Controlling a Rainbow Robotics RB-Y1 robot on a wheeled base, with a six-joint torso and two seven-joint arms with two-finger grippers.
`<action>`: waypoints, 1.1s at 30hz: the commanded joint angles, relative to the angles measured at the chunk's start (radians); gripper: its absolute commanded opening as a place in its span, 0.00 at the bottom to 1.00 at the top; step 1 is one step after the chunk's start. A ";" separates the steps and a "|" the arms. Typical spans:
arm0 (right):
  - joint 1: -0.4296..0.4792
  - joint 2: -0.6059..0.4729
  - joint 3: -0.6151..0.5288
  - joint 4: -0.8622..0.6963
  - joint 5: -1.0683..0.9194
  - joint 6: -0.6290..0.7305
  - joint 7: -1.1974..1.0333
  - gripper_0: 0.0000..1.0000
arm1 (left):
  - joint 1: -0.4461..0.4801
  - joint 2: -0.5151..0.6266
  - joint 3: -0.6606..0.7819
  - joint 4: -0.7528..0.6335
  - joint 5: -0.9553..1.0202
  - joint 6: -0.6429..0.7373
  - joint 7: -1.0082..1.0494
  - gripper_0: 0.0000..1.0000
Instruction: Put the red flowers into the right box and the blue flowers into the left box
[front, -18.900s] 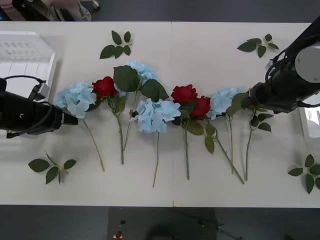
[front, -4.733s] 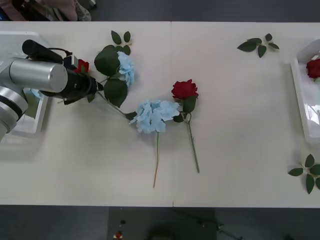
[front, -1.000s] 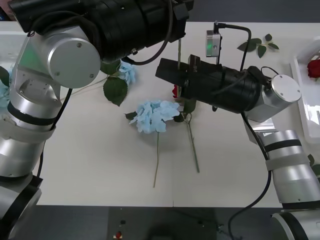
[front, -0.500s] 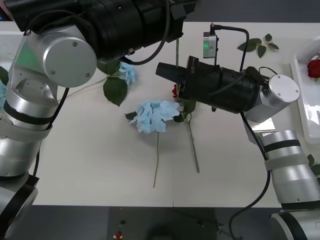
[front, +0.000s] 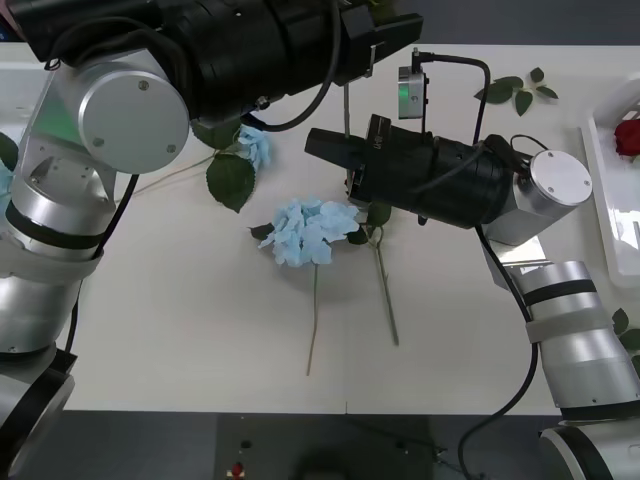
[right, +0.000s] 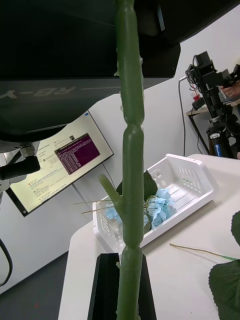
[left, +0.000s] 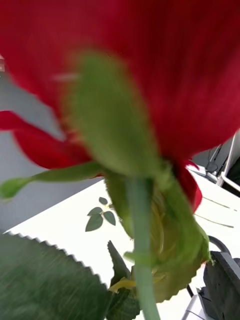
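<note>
The left gripper (front: 385, 25) has let go of a red rose (left: 125, 80) up over the desk (front: 200, 330); the right gripper (front: 335, 150) is holding its stem (right: 129, 165). A blue flower (front: 305, 230) is lying below, another rose (front: 628, 135) resting in the right box (front: 600, 190).

Loose leaf sprig (front: 517, 90) lies on the white table (front: 200, 320).

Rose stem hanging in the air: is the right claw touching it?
Yes. In the right wrist view the rose stem runs right up to the right gripper, which is shut on it.
</note>
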 joint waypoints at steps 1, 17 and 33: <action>-0.040 0.019 -0.004 -0.031 0.000 0.001 -0.016 0.00 | 0.009 0.086 0.002 -0.070 0.039 -0.017 0.022 1.00; -0.042 -0.537 0.033 0.038 0.086 -0.054 -0.643 0.00 | 0.248 0.637 0.025 -0.042 0.344 -0.015 0.007 1.00; -0.081 -1.013 0.030 0.317 0.626 0.002 -0.720 0.00 | -0.125 0.550 -0.294 0.611 0.292 -0.017 -0.283 1.00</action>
